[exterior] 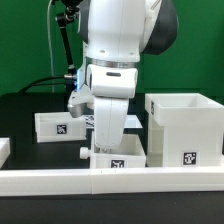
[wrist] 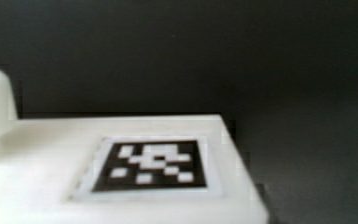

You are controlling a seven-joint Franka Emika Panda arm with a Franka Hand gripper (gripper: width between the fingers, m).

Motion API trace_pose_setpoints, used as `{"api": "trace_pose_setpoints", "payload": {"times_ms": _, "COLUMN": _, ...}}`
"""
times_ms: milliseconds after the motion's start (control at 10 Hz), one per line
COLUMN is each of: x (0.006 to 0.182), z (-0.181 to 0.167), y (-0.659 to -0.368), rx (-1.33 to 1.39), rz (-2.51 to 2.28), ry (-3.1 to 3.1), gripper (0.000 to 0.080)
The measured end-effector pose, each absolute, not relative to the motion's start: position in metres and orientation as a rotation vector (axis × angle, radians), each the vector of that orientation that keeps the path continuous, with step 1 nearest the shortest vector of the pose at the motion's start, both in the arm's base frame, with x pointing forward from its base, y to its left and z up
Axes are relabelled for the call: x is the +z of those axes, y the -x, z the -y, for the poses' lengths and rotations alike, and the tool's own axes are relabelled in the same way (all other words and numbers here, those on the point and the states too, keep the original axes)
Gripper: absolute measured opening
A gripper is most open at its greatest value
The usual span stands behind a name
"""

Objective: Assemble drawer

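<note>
The large white casing [exterior: 185, 130] stands at the exterior view's right, open at the top, with a tag on its front. One shallow tray [exterior: 122, 157] with a small knob [exterior: 82, 152] sits at the front centre against the rail. A second tray [exterior: 58, 125] lies behind it at the left. My gripper [exterior: 108, 135] reaches down into the front tray's left part; its fingertips are hidden by the hand and the tray wall. The wrist view shows a white tagged surface [wrist: 153, 165] very close and blurred, and no fingers show there.
A long low white rail [exterior: 110, 182] runs along the front of the black table. A small white piece [exterior: 4, 150] lies at the far left edge. Cables hang behind the arm against the green backdrop.
</note>
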State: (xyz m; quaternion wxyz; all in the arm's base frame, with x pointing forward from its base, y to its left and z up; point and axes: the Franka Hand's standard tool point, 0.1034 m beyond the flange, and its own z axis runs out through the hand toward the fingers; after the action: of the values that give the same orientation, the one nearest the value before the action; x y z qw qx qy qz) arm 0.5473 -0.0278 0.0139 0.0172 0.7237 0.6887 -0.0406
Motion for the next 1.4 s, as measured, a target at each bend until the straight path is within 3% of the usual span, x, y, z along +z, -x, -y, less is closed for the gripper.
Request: {"api": "trace_pose_setpoints", "payload": {"times_ms": 1400, "x": 0.011, "z": 0.001, "y": -0.542, "rx": -0.044, "rz": -2.131, "ry": -2.235, "gripper": 0.0041}}
